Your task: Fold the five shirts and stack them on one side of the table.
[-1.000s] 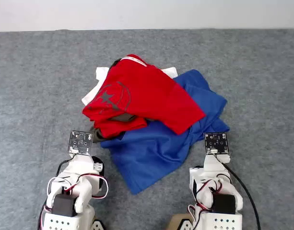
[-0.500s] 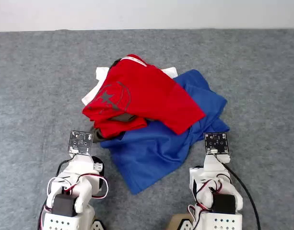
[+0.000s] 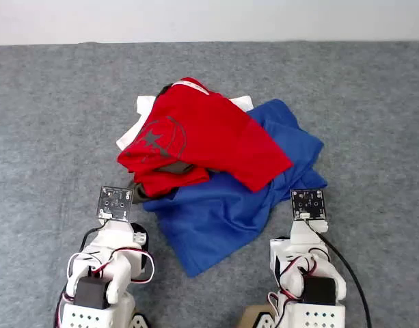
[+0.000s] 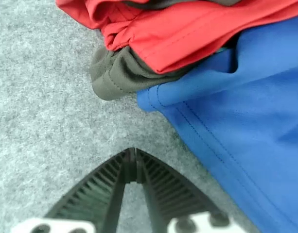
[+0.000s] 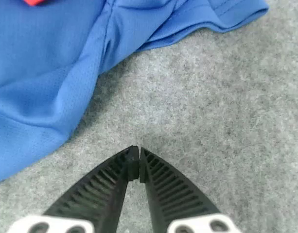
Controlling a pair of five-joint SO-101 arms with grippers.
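still the same shirt pile (image 3: 216,171)

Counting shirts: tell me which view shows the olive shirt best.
Left wrist view: the olive shirt bulges out, hem visible, beneath the red shirt. High view gives slivers of it; right wrist view faces the blue shirt.

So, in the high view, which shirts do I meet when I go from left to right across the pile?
white shirt → red shirt → blue shirt. The dark olive shirt peeks out under the red shirt, so its place is unclear and I leave it out.
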